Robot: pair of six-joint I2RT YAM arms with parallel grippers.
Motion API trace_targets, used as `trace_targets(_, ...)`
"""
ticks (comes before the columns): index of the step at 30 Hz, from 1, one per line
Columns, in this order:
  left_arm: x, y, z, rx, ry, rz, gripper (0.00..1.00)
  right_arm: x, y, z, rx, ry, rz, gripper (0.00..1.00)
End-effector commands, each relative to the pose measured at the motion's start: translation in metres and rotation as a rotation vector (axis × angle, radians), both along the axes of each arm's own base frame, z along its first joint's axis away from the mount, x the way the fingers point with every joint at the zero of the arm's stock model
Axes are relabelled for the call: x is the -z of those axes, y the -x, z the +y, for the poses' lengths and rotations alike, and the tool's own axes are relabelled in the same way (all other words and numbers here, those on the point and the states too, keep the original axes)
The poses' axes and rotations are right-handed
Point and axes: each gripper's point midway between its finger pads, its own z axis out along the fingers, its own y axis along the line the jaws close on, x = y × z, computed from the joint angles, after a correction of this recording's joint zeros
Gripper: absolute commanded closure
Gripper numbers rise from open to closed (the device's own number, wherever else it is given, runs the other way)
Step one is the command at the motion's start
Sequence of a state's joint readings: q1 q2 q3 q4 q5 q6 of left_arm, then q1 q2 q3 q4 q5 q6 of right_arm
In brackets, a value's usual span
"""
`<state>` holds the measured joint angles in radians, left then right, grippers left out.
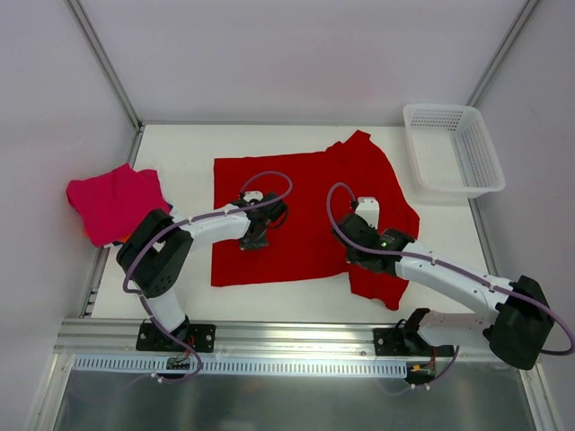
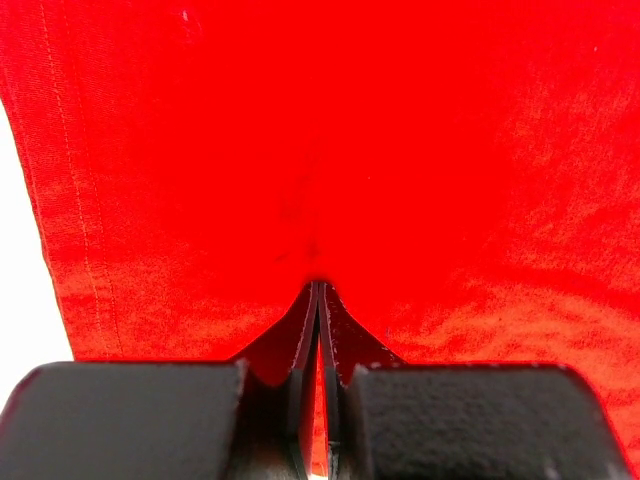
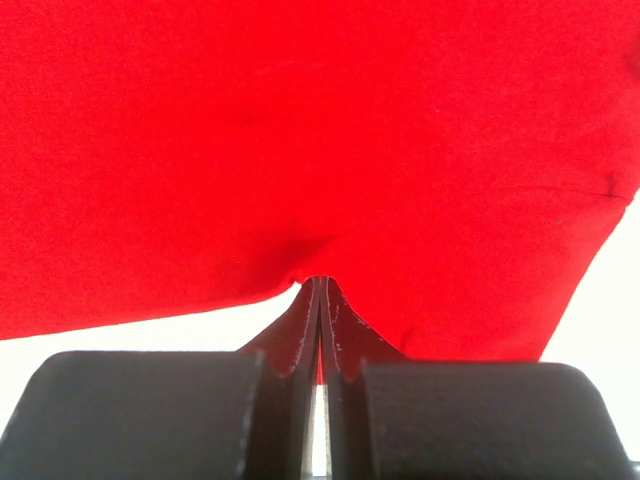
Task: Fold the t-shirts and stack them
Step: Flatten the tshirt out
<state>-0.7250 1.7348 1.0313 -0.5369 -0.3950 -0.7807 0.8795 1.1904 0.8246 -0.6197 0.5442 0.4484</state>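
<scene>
Since the red t-shirt (image 1: 305, 193) looks limp and light, edges suit gripping — left gripper (image 2: 318, 285) pinches mid-cloth, right gripper (image 3: 318, 280) pinches its edge, jaws closed on fabric.

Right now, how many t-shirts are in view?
2 clearly: the red t-shirt spread flat in the centre, and the magenta t-shirt bunched at far left. More may hide beneath the magenta one.

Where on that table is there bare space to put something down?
Bare table shows along the far edge behind the red t-shirt, on the right, nearer than the basket, and in a thin strip by the arm bases. The middle is crowded: left gripper and right gripper pinch the shirt, and the left arm crosses the gap beside the pink t-shirt.
</scene>
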Motion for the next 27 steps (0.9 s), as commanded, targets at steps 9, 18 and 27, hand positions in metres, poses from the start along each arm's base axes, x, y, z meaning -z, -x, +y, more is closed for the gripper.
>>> trace_targets(9,0.039,0.019,0.062,-0.177,-0.112,0.125,1.00,-0.040,0.003,-0.017,0.067,0.014,-0.111,0.99)
trace_targets(18,0.041,0.006,0.066,-0.211,-0.038,0.147,1.00,-0.038,0.003,-0.011,0.058,0.016,-0.099,0.99)
trace_targets(27,-0.010,-0.010,0.041,-0.163,0.081,0.000,1.00,-0.079,-0.013,-0.019,0.071,0.040,-0.234,0.71)
